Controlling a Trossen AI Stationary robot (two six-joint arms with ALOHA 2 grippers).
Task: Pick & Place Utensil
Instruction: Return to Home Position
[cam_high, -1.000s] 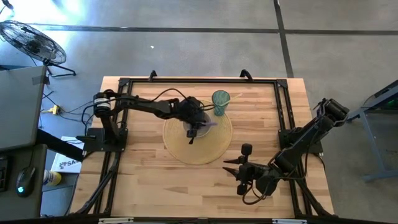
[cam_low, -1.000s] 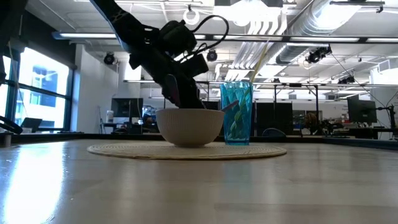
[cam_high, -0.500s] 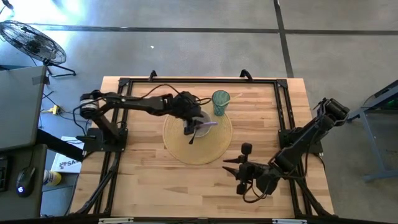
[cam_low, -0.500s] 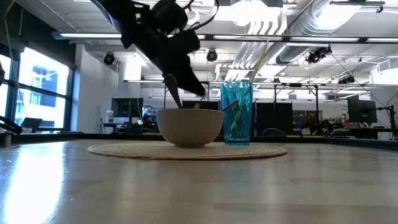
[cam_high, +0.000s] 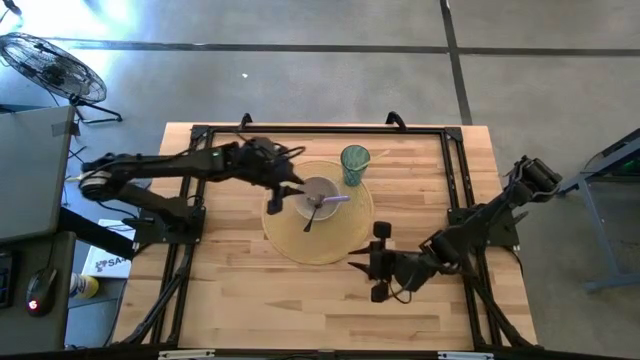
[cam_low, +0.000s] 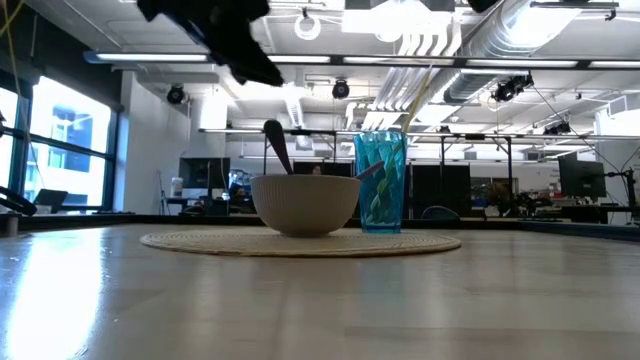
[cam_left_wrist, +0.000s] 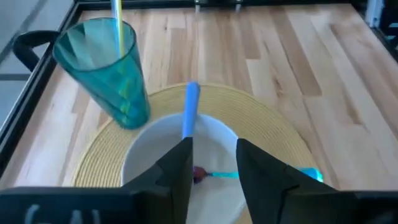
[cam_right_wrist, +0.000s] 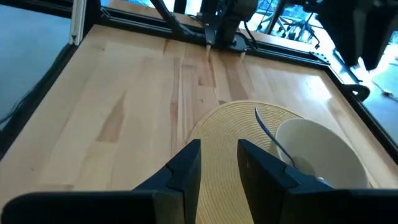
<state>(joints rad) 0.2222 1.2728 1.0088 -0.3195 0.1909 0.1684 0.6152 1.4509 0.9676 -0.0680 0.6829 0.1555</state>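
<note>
A purple plastic utensil and a dark one are lying in the white round bowl (cam_low: 305, 205), so you are evidently homing: the spread, empty left end effector (cam_left_wrist: 214, 155) hovering beside it is needing a clear retreat to the surface's left edge.

Overhead camera looks straight down from well above, taking in the whole table (cam_high: 250, 300), with the white bowl (cam_high: 320, 195) near its middle. The low camera sits at tabletop height and faces level across at the bowl's side, with the room behind. The left wrist camera is close in, tilted down into the bowl, the teal cup (cam_left_wrist: 106, 68) just beyond. The right wrist camera seems farther off, looking across the woven mat (cam_right_wrist: 230, 130) toward the bowl. All four share bowl and mat.
</note>
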